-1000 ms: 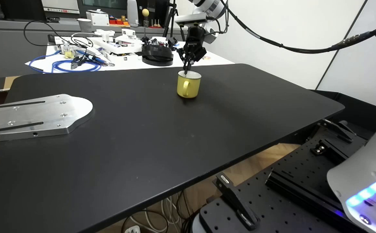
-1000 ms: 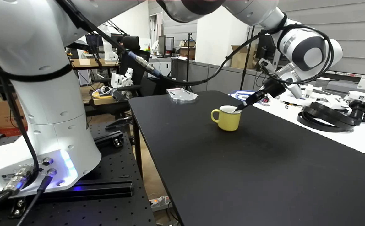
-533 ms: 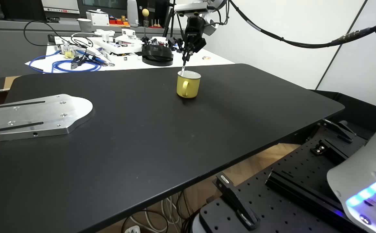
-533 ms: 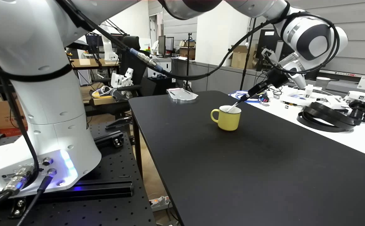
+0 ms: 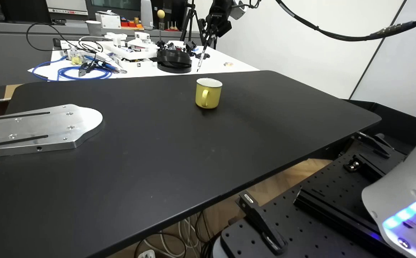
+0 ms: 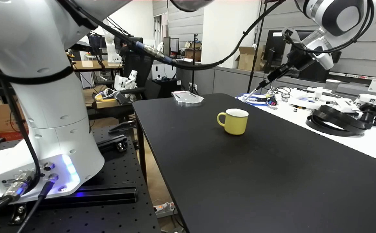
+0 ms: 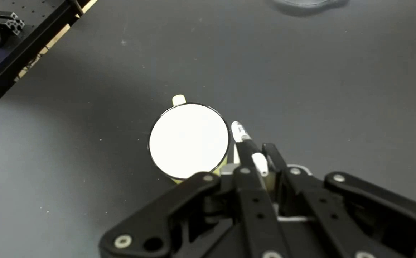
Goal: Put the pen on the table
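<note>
The pen, thin and white with a dark middle, hangs from my gripper. It is tilted and clear of the cup in an exterior view (image 5: 202, 60), also in the other angle (image 6: 251, 94) and the wrist view (image 7: 240, 132). My gripper (image 5: 208, 38) is shut on it; the fingers show in the wrist view (image 7: 256, 152) and high up in an exterior view (image 6: 264, 83). The yellow cup (image 5: 213, 98) stands upright on the black table (image 5: 150, 161), its inside plain white in the wrist view (image 7: 190, 141). The gripper is above and beyond the cup, over the table's far side.
A silver metal plate (image 5: 39, 125) lies at one end of the black table, and in an exterior view (image 6: 188, 97) too. The white-topped table (image 5: 238, 64) behind holds blue cables, white parts and a black round object (image 5: 174, 61). The robot base (image 6: 55, 129) stands opposite.
My gripper has risen and drawn away from the cup toward the white-topped table. The pen, inside the cup before, has come out with it. The cup has stayed in place.
</note>
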